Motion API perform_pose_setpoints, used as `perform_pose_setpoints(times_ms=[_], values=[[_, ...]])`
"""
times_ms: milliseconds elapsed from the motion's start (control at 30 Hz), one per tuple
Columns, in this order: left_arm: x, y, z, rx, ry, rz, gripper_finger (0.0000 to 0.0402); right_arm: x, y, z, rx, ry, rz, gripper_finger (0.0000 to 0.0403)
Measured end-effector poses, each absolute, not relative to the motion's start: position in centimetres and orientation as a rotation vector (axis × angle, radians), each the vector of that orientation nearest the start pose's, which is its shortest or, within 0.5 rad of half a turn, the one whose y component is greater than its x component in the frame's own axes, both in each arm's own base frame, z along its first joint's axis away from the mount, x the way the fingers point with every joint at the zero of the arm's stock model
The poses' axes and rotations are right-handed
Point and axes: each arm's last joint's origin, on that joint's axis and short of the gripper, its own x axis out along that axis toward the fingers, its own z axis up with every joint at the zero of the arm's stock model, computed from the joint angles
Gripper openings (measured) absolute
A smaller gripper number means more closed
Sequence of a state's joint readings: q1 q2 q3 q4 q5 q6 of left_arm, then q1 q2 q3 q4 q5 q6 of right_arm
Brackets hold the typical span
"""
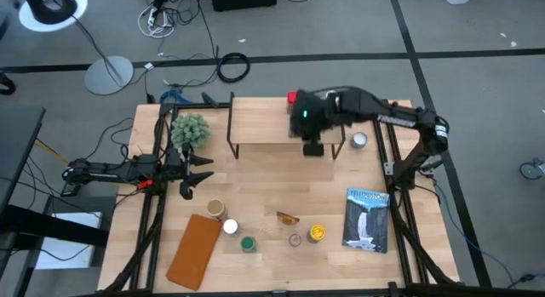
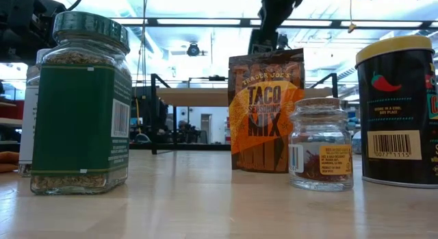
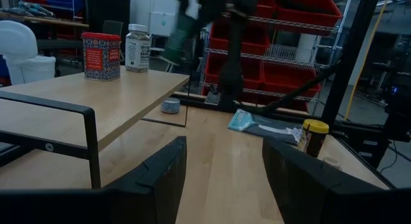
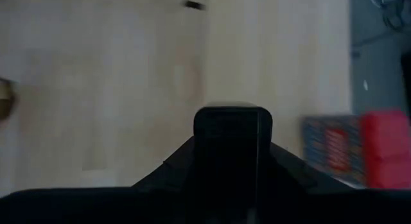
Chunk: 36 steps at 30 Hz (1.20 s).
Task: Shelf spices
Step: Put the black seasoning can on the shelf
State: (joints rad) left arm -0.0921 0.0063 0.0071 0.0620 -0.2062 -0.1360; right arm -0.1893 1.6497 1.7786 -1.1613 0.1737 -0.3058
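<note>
While the right pincer [image 1: 313, 146] pinches a black box [image 4: 232, 144], the shelf [image 1: 264, 120] lies just below.

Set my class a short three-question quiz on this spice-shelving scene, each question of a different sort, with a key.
1. True or false: the red tin stands on the shelf.
2. Which gripper is over the shelf? A: left. B: right.
3. Fill in: at the table's left side, the left gripper waits with its fingers ___.

Key: 1 true. 2 B, the right gripper. 3 open.
</note>
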Motion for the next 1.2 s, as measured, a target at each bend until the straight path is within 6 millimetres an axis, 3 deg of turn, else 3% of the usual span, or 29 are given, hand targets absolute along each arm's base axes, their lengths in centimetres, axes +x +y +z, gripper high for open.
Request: perform_pose_setpoints(times_ms=[167,367,567,1000,1067,1200], values=[[9.7,-0.3,17.1,-0.145,-0.070,0.110,0.0209,31.0,-11.0,37.7,-0.198,1.044,-0.226,0.0120],[9.7,-0.3,17.1,-0.145,-0.070,0.110,0.0209,31.6,-13.5,37.0,-0.189,1.003,-0.168,0.0120],[9.7,-0.3,17.1,-0.145,-0.070,0.110,0.0209,33.0,-14.2,33.9,-0.189,1.132,-0.086,0.0120],[9.7,-0.3,17.1,-0.145,-0.070,0.109,0.0209,32.8,-15.1,33.8,-0.175,1.129,-0.104,0.0120],[9.7,-0.3,17.1,-0.145,-0.069,0.109,0.0209,32.9,-15.1,33.8,-0.178,1.123,-0.106,0.0140],[9.7,-0.3,17.1,-0.145,-0.069,0.109,0.0209,33.0,-15.1,33.8,-0.183,1.122,-0.110,0.0219]])
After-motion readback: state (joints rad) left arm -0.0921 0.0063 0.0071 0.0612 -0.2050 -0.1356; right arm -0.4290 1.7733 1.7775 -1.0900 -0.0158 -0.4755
